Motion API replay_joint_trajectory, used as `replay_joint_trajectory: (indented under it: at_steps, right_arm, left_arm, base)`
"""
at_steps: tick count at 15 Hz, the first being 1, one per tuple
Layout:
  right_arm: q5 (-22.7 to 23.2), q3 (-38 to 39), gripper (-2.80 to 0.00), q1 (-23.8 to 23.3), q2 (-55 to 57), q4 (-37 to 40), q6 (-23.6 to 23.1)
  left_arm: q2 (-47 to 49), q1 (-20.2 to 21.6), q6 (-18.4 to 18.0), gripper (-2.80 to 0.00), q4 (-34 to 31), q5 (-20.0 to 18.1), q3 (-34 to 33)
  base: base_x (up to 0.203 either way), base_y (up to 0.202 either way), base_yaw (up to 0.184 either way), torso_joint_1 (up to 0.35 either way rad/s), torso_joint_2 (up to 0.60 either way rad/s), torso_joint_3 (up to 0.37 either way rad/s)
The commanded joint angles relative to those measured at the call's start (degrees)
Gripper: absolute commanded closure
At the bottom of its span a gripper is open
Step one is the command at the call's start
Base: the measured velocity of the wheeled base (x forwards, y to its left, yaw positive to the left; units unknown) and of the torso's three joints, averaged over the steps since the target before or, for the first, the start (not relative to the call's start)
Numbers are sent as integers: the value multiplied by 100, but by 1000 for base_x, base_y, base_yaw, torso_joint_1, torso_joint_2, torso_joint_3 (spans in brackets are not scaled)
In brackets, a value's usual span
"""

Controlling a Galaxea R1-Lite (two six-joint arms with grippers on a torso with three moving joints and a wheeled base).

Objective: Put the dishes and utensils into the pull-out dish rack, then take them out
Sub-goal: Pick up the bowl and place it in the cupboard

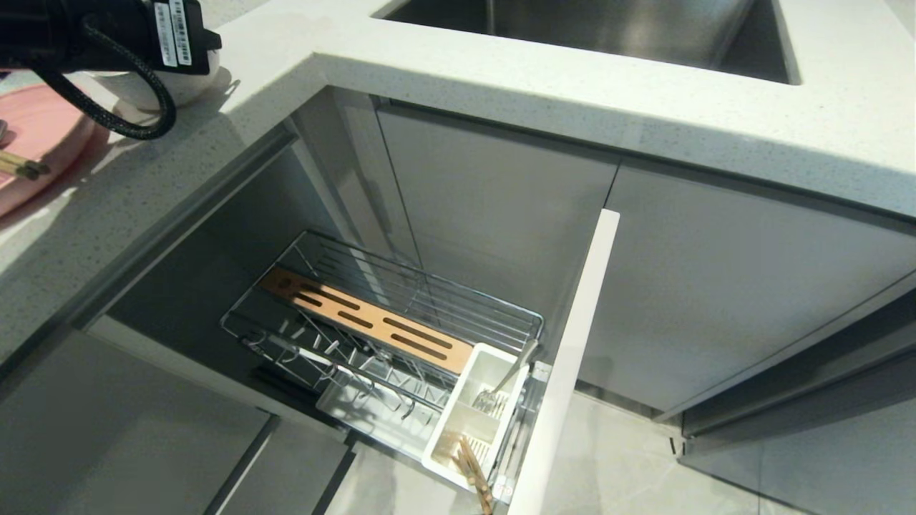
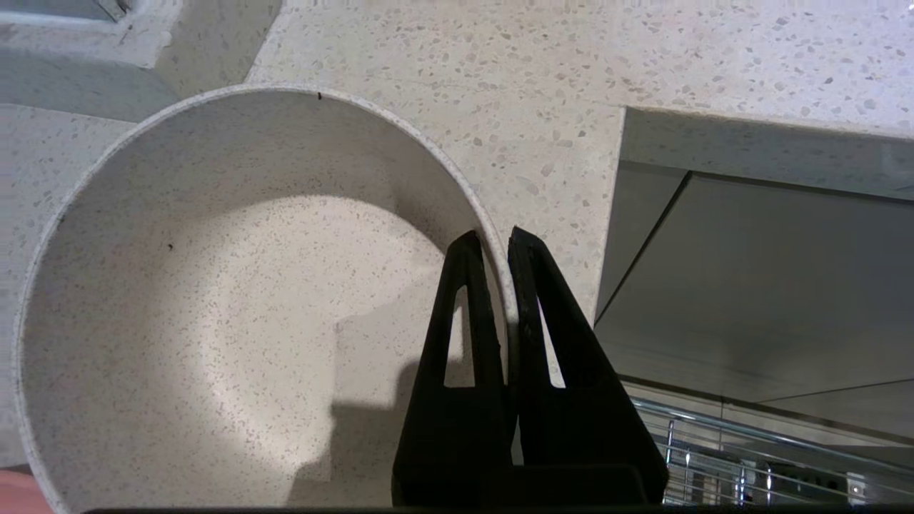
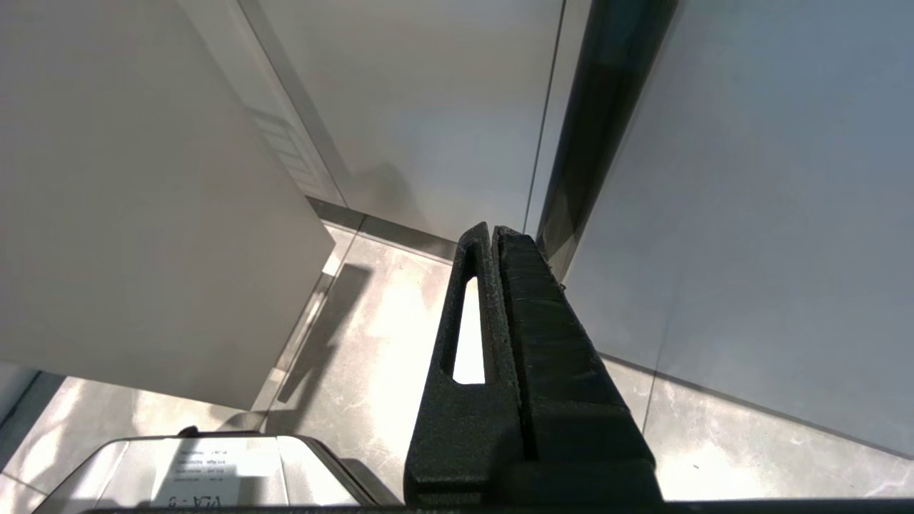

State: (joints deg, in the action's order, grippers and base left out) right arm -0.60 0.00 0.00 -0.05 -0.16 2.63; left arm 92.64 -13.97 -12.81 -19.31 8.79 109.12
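Observation:
My left gripper (image 2: 493,239) is shut on the rim of the small white bowl (image 2: 214,321), one finger inside the wall and one outside. The bowl (image 1: 192,87) sits on the counter at the far left, mostly hidden under my left arm. Beside it lies the pink plate (image 1: 36,132) with a pair of chopsticks (image 1: 21,168) across it. Below, the pull-out dish rack (image 1: 429,300) stands open; its white caddy (image 1: 494,372) holds a silver fork (image 1: 517,368) and wooden chopsticks (image 1: 476,465). My right gripper (image 3: 494,228) is shut on nothing, parked low by the cabinet doors.
The steel sink (image 1: 608,28) is sunk in the speckled counter (image 1: 644,114) at the back. The rack's cabinet front (image 1: 572,357) juts out to the right of the basket, and a slotted wooden strip (image 1: 365,322) runs along the wire basket. Grey floor tiles (image 1: 630,465) lie in front.

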Motion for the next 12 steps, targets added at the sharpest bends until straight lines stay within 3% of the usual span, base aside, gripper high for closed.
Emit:
replay_joint_trajectory:
  at_steps: [1, 5, 9, 12]
  right_arm:
    - [2, 0, 0, 0, 5, -2, 0]
    - [-2, 0, 0, 0, 5, -2, 0]
    - [-2, 0, 0, 0, 5, -2, 0]
    - [-2, 0, 0, 0, 5, -2, 0]
  left_arm:
    - [-33, -42, -3, 0, -21, 4, -5]
    - [-253, -247, -157, 0, -6, -173, 209]
    - [-595, -1039, -155, 0, 135, -183, 228]
    - [-983, -1646, -107, 0, 1022, -97, -39]
  base:
    - [0, 0, 0, 0, 0, 0]
    - [0, 0, 0, 0, 0, 0]
    - [0, 0, 0, 0, 0, 0]
    - [0, 0, 0, 0, 0, 0]
